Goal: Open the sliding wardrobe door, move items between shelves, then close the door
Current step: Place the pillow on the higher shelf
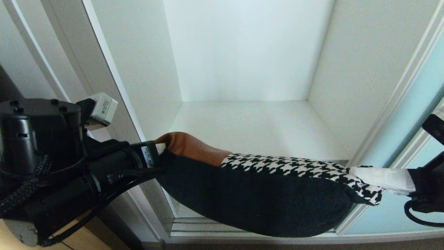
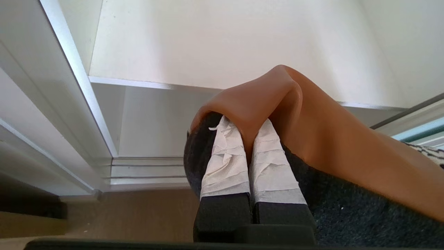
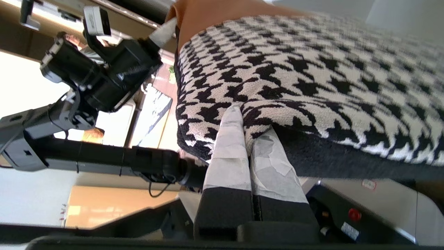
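The cushion (image 1: 256,194) hangs slung between the two grippers across the front of the open wardrobe, sagging in the middle. Its top face shows a rust-brown patch at the robot's left end and black-and-white houndstooth toward the right end; the side facing the camera is dark, near-black fabric. It sits in front of and just above the front edge of the white shelf (image 1: 256,128), and whether it touches that edge cannot be told. Its underside dips toward the bottom rail of the wardrobe.

The left gripper (image 2: 247,139) pinches the brown corner, its tape-wrapped fingers (image 2: 225,163) pressed tight together with a fold of fabric bunched between them. That arm reaches in from the left, level with the shelf's front left corner.

The right gripper (image 3: 248,121) clamps the houndstooth corner the same way, its white-wrapped fingers (image 3: 229,152) closed on the cushion's edge. It comes in from the right, in front of the door (image 1: 409,114), whose pale aqua glass and silvery frame stand at the compartment's right side.
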Available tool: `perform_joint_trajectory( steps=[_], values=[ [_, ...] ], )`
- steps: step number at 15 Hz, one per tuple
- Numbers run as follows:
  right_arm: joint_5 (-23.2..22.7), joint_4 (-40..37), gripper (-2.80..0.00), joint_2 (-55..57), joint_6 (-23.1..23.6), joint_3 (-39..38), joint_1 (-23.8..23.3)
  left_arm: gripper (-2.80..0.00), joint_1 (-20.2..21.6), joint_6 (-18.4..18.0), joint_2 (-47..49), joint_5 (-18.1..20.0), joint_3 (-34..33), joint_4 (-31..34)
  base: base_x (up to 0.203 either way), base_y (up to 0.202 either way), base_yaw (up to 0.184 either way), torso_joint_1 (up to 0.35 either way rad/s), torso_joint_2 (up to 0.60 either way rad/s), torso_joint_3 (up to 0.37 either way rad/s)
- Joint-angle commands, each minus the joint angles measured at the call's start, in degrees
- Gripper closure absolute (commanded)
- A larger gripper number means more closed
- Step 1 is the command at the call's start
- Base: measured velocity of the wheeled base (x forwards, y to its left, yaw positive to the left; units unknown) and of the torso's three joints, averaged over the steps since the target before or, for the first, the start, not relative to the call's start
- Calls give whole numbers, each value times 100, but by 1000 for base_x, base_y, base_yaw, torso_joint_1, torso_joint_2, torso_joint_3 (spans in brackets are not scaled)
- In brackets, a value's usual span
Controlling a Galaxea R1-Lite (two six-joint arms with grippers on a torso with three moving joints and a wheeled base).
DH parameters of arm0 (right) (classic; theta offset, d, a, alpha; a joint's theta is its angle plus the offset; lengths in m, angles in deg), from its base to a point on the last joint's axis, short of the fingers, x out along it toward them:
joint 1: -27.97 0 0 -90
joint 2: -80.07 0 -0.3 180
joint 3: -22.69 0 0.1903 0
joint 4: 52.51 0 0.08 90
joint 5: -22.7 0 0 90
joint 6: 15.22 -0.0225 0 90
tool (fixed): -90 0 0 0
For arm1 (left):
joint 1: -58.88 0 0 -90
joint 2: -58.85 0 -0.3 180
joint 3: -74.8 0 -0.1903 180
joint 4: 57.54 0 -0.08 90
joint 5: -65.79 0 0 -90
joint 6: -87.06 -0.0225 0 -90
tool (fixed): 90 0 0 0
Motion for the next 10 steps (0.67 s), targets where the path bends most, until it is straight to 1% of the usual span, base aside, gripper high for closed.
perform_joint_trajectory(
  steps=[1, 3, 6, 7, 10],
  values=[
    [41, 12, 0, 237, -16, 269, 5, 0, -11, 31, 64, -8, 118, -19, 0, 0, 0, 0, 0, 0],
    [205, -6, 0, 401, -6, 529, 5, 0, -11, 34, 149, -13, 371, -13, 0, 0, 0, 0, 0, 0],
    [478, -142, 0, 788, 1, 1256, 5, 0, -4, -87, 333, -37, 1021, 81, 0, 0, 0, 0, 0, 0],
    [519, -225, 0, 882, 5, 1453, 5, 0, -2, -142, 392, -31, 1157, 99, 0, 0, 0, 0, 0, 0],
    [642, -464, 0, 1208, 33, 2041, 5, 0, -2, -164, 526, -30, 1448, 125, 0, 0, 0, 0, 0, 0]
  ],
)
